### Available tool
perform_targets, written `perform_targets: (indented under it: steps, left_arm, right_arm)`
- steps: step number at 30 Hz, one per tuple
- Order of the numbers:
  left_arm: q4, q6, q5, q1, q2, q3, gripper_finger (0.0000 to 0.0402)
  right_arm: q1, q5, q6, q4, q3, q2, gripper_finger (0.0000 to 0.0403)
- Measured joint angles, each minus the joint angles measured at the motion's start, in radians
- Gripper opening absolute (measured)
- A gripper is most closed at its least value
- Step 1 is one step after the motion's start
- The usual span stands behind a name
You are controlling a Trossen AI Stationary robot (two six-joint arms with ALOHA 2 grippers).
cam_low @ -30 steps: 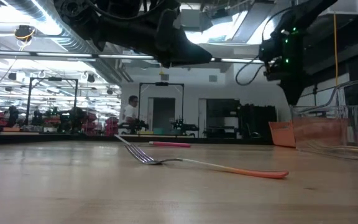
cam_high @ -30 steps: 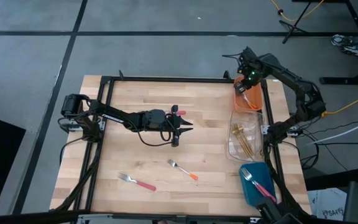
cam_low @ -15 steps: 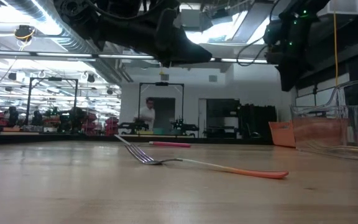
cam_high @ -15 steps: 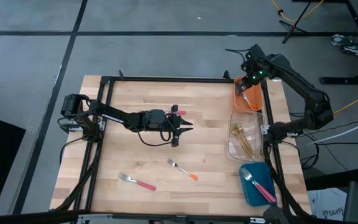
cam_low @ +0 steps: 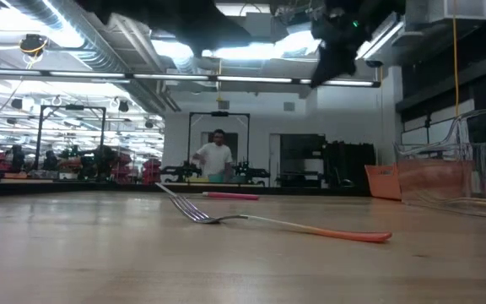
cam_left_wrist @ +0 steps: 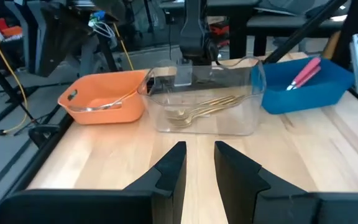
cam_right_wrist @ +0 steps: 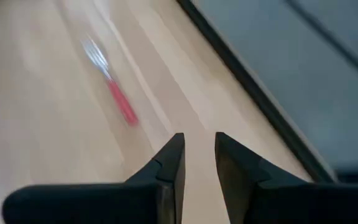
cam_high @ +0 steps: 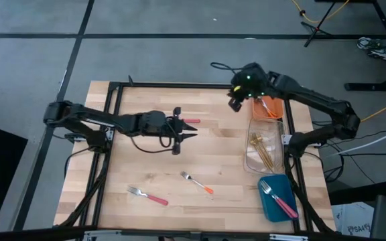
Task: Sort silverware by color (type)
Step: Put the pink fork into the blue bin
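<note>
Colours on the tabletop (cam_high: 146, 161): pale wood.
Bins orange (cam_high: 268, 109), clear (cam_high: 265, 152), blue (cam_high: 277, 198); forks pink-handled (cam_high: 147, 196), orange-handled (cam_high: 197, 182), gold (cam_high: 261, 148).

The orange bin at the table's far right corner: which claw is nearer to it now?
Right. The right claw hovers just left of the orange bin, near it. The left claw is over the table's middle, much farther away.

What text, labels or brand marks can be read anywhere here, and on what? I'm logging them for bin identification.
Only partly legible dark lettering, something like "PSAPG", on the white box on the floor at the lower right of the high view: the orange bin, clear bin and blue bin carry no visible lettering, nor do the forks.
Room background in the low view: nothing legible.
</note>
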Motion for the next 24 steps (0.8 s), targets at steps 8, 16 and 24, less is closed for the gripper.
perform_targets:
  steps: [8, 16, 24]
  left_arm:
    - [-0.262, -0.025, -0.032, -0.038, -0.235, 0.000, 0.0077]
    - [-0.419, -0.078, -0.182, -0.062, -0.394, 0.000, 0.0077]
    - [-0.484, -0.098, -0.219, -0.063, -0.423, 0.000, 0.0077]
  right_arm:
    - [0.134, 0.001, 0.000, 0.284, 0.000, 0.007, 0.0079]
    - [0.199, -0.002, -0.004, 0.463, 0.000, 0.098, 0.0079]
    - [0.225, -0.009, -0.004, 0.678, 0.000, 0.253, 0.0079]
